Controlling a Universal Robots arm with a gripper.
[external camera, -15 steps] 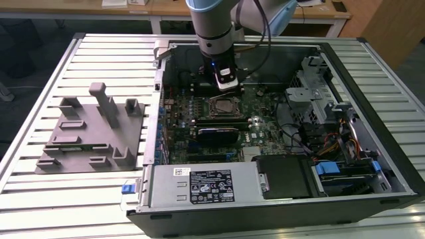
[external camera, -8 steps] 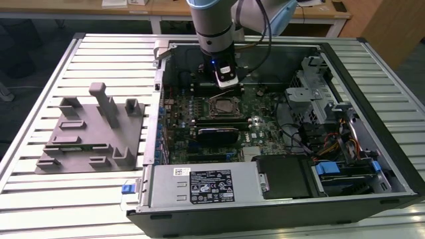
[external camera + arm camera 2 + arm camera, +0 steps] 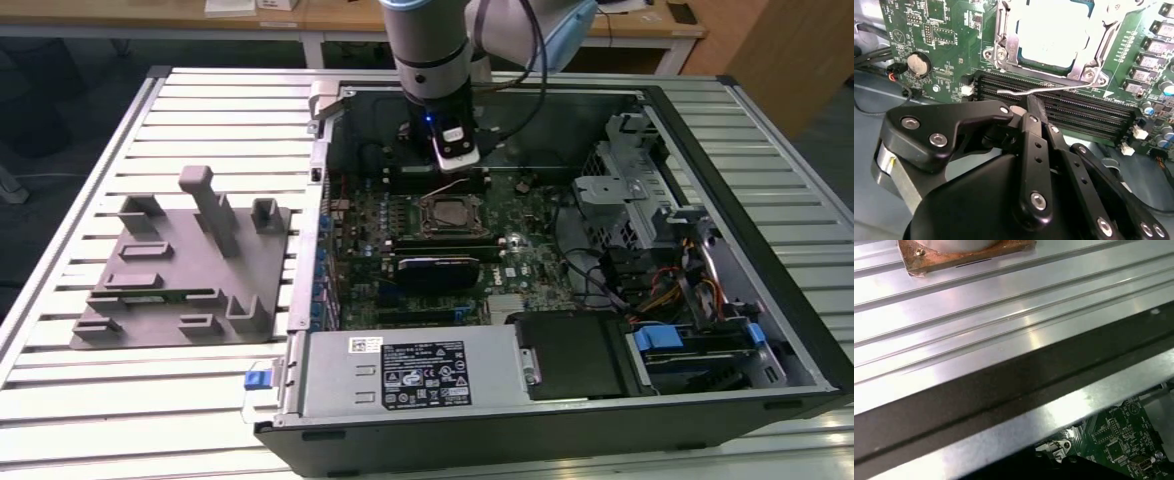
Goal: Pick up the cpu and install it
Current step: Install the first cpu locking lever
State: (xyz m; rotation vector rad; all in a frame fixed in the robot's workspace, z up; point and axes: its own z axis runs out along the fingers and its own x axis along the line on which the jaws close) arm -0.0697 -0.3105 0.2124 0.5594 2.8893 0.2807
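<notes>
On the left part of the table (image 3: pixel 80 400) you see a grey fixture (image 3: pixel 187 270). To its right lies the open case (image 3: pixel 787 330), stopping short of the table's right edge. The cpu (image 3: pixel 447 213) already sits in the socket (image 3: pixel 1089 72) at the middle of the board (image 3: pixel 534 270), its silver top bright in the second wrist view (image 3: pixel 1051 32). Your end effector (image 3: pixel 454 180) hangs just above it, at the far side. Its fingers (image 3: pixel 1035 107) are pressed together and hold nothing, above the memory slots (image 3: pixel 1079 107).
</notes>
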